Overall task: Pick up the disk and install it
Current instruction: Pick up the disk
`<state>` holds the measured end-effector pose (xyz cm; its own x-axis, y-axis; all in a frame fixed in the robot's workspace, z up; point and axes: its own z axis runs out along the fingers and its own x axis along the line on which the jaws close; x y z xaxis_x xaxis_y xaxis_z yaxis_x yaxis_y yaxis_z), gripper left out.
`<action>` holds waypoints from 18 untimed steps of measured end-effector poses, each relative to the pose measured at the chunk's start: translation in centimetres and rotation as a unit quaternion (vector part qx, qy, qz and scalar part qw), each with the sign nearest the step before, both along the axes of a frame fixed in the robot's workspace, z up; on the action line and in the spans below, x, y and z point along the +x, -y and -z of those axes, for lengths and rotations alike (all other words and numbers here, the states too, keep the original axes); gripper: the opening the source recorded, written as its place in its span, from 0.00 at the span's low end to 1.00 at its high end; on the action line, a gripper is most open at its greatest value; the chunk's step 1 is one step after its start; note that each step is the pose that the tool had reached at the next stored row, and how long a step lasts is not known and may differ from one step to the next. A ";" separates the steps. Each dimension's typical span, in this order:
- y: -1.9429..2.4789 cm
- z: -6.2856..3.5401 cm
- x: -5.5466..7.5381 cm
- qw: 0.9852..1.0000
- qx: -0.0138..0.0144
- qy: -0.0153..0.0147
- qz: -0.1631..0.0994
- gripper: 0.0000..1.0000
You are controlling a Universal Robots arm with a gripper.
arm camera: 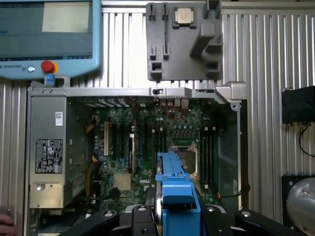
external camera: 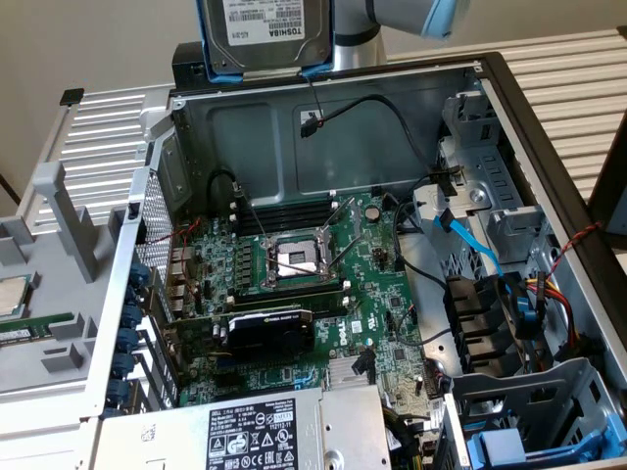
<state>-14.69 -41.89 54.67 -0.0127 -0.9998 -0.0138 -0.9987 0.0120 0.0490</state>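
Observation:
The disk [external camera: 265, 34], silver-grey with a white printed label and a bright blue carrier, hangs high above the back wall of the open computer case [external camera: 323, 127]. In the wrist view it shows edge-on as a blue carrier [arm camera: 174, 189] over the motherboard. My gripper [arm camera: 176, 215] is shut on it, with a black finger [arm camera: 140, 216] on either side. The arm [external camera: 411, 15] reaches in from the exterior view's top, behind the case.
Inside the case lie the motherboard [external camera: 294, 264], a grey power-supply box [external camera: 265, 431] and loose cables [external camera: 470, 240]. A drive bay [external camera: 509, 446] holds another blue carrier. A grey fixture [arm camera: 184, 39] and a teach pendant [arm camera: 47, 34] lie outside the case. A hand [arm camera: 5, 223] shows beside it.

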 end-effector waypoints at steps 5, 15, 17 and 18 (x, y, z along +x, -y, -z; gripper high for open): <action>0.84 -1.11 0.9 1.000 0.001 0.000 0.000 0.37; 1.51 -4.68 3.0 1.000 0.001 0.000 0.000 0.37; 1.68 -5.50 3.4 1.000 0.001 0.000 0.000 0.37; 1.77 -5.89 3.6 1.000 0.001 0.000 0.000 0.37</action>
<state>-11.13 -43.66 60.55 -0.0128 -0.9998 -0.0154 -0.9987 0.0120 0.0490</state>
